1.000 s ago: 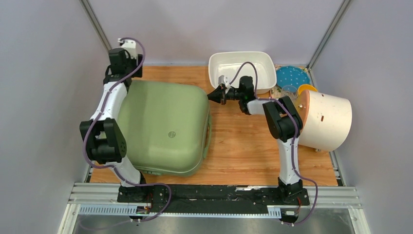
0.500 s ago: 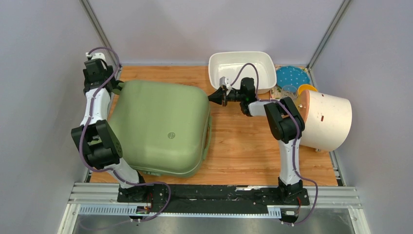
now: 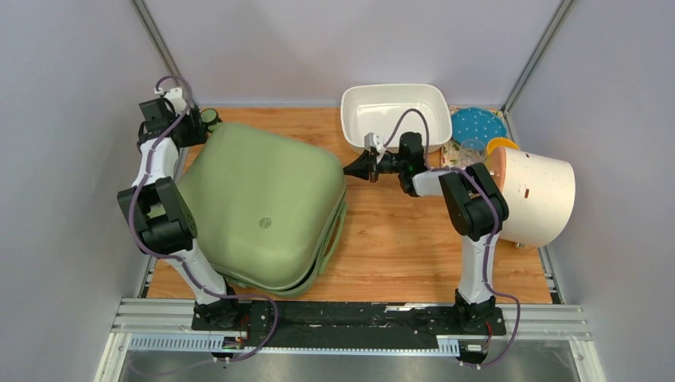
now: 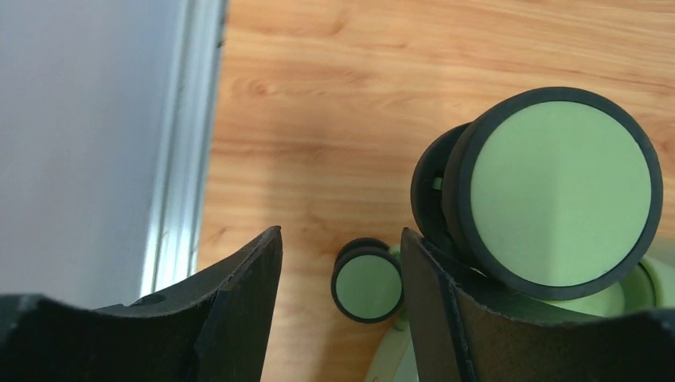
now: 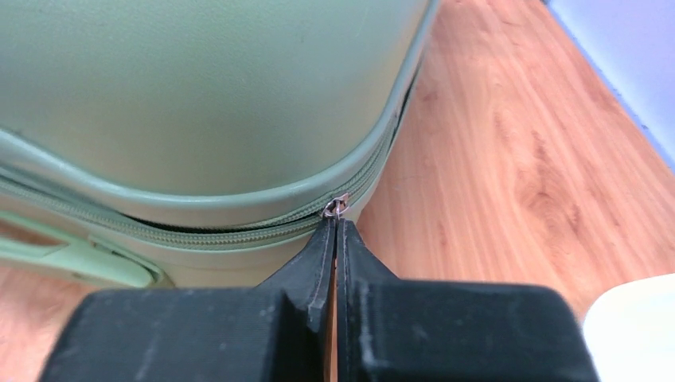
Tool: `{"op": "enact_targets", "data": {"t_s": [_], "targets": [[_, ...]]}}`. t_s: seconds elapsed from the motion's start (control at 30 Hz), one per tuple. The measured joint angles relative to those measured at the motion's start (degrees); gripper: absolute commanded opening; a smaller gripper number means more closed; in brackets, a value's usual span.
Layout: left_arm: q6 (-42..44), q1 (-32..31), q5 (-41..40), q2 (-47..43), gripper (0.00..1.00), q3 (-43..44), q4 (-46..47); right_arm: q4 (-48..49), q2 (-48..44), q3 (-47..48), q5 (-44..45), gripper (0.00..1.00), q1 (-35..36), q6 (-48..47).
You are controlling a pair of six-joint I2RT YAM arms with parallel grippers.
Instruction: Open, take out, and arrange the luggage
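While the luggage (image 3: 259, 211) lies left on the table (image 3: 398, 239), my right gripper (image 5: 334, 227) sits closed at its far-right corner, seemingly pinching the zip pull (image 5: 336, 207); left gripper (image 4: 338, 263) gapes beside the wheels (image 4: 557, 187).

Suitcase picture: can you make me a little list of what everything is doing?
Luggage: green, lying on the left of the wooden table
Left gripper: open, beside the luggage's wheels
Right gripper: shut, seems to pinch the zipper pull
White tub: at the far edge
Cream cylinder: on its side, far right
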Motion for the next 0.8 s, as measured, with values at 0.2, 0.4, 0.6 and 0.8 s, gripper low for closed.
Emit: {"op": "enact_targets", "data": {"t_s": [0.2,0.4,0.6,0.8], "targets": [[3.72,-3.28,9.44,7.91,0.65,8.48,-0.35,-10.19,-2.38,-0.17,-4.00,0.00,-0.17,-6.54],[7.89,-6.01,15.54,11.41,0.65,11.76,-0.55,-21.62,0.57,8.55,-5.51,0.00,-0.68,-13.31],[12.55,-7.13,18.01,13.42,0.65,14.34,-2.29,-14.05,3.93,10.05,-8.94,0.00,-0.35,-7.21],[15.10,-7.43,18.84,14.47,0.65,15.72,-3.41,0.83,8.04,10.58,-11.85,0.00,-0.33,5.05]]}}
